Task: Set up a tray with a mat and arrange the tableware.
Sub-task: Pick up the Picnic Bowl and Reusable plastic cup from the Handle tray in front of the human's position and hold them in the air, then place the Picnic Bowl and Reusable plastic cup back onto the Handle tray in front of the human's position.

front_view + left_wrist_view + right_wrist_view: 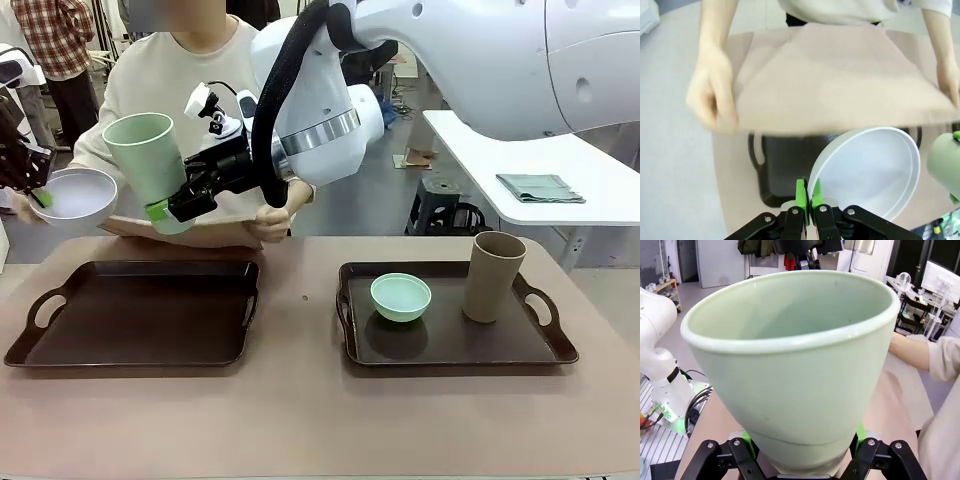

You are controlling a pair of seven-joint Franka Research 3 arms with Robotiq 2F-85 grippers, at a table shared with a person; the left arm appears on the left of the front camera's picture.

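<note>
On the beige counter [320,420] two dark brown trays with handles lie side by side. The right tray [450,358] carries the mint green bowl [401,296] and, near it, the tan-brown cup [492,275], standing upright. Over the far edge of the left tray [150,265], the person across from me holds a beige mat [840,80] spread out, one hand [712,97] gripping a corner. The left claw [807,197] is pinched together on the rim of the white bowl [870,170], held in the air at the counter's left end. The right claw [804,437] is clamped around the foot of the pale green cup [145,160], lifted and tilted above the left tray. Behind, a white table [600,170] bears a folded grey-green cloth [540,187], and a dark stool [440,205] stands on the grey floor [370,210].
</note>
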